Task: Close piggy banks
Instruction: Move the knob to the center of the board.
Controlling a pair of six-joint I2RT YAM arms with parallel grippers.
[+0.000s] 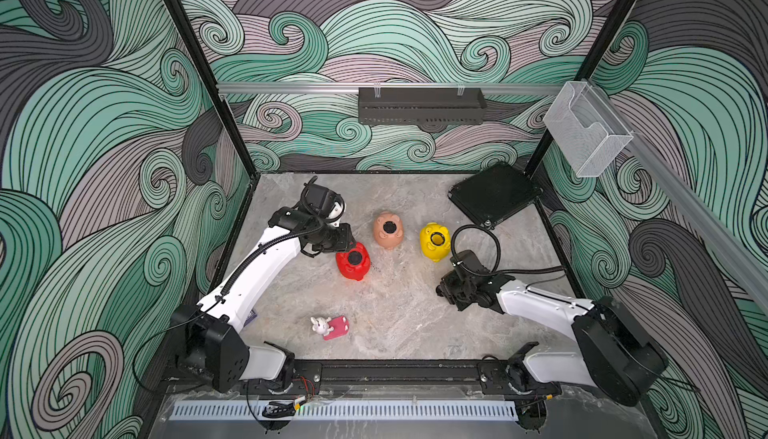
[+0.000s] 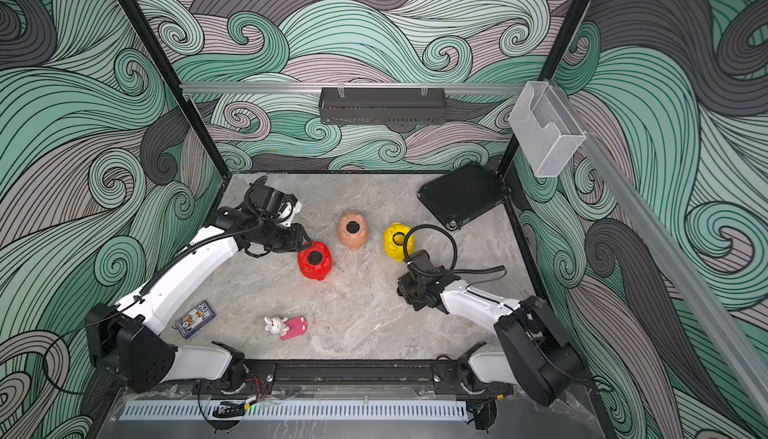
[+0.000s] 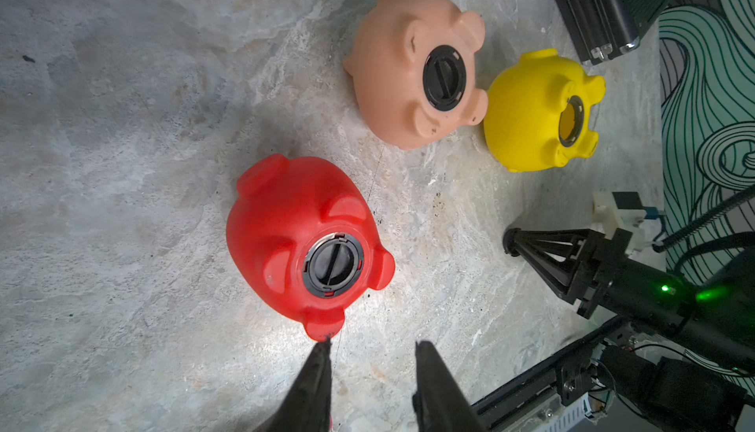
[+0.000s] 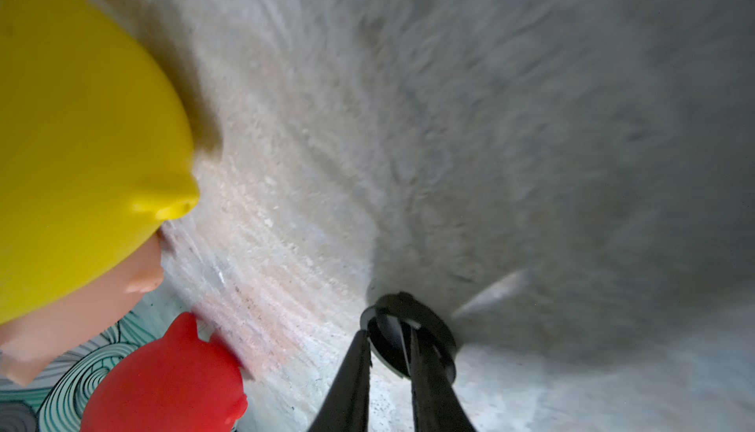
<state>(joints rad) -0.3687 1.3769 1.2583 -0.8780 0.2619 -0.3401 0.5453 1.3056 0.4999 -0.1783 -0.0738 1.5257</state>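
Right tool (image 4: 388, 338) on black plug (image 4: 431, 321), wrist-view only

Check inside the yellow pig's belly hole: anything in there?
Yellow pig: hole open, no plug; only yellow inner wall shows, the rest is hidden by the shell. Right fingers are closing on a black plug.

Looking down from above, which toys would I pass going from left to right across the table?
white bunny → red pig → peach pig → yellow pig
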